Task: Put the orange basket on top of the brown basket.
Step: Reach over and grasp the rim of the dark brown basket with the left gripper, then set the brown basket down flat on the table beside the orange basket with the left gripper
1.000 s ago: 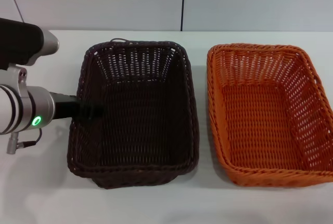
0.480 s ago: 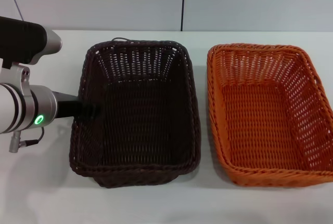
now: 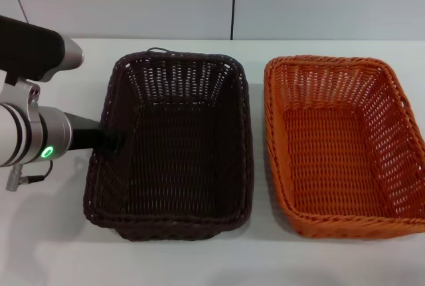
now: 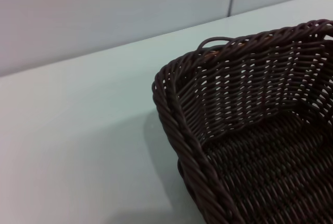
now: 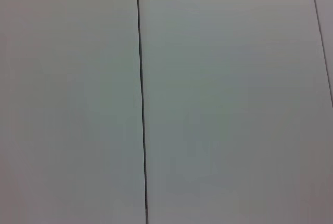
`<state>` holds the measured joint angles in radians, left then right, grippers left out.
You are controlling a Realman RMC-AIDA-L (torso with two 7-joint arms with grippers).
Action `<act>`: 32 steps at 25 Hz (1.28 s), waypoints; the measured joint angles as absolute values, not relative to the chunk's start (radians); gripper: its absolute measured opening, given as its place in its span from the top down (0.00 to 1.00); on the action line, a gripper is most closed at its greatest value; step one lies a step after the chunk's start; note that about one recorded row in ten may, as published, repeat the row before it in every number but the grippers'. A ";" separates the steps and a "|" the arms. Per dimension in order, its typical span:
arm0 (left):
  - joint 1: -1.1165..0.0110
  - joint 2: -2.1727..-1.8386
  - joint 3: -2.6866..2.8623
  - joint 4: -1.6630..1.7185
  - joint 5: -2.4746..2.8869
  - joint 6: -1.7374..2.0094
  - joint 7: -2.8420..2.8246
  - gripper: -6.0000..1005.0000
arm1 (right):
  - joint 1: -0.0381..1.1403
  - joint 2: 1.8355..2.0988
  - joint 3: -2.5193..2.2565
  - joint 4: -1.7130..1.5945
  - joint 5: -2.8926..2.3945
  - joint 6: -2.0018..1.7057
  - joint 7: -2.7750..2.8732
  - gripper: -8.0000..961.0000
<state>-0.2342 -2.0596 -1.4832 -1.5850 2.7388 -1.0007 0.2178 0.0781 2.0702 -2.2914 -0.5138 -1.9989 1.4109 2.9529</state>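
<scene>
Jaws on your L gripper [image 3: 109, 141] at brown basket [image 3: 174, 146] left rim, can't tell grip, basket's near-left corner shifted left since earlier, orange basket [image 3: 342, 145] unmoved on table [image 3: 265, 259]

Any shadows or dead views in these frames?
Head view: the dark brown woven wicker basket hides the left hand against its dark weave. Left wrist view: soft shadow on the white table beside its rim. Right wrist view: only blank wall panels.
</scene>
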 joint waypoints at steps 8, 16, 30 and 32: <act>-0.292 -2.059 -1.632 -1.591 2.617 -1.109 0.530 0.74 | 0.080 2.069 -2.290 -0.518 -2.003 1.413 2.953 0.26; -0.426 -2.057 -1.973 -1.509 2.373 -1.344 0.980 0.74 | 0.073 2.070 -2.289 -0.521 -2.003 1.420 2.953 0.26; -0.647 -2.053 -2.108 -1.362 2.368 -1.559 1.201 0.80 | 0.069 2.075 -2.297 -0.536 -2.003 1.440 2.953 0.26; -0.659 -2.052 -2.108 -1.347 2.368 -1.555 1.207 0.80 | 0.068 2.075 -2.298 -0.536 -2.003 1.440 2.953 0.26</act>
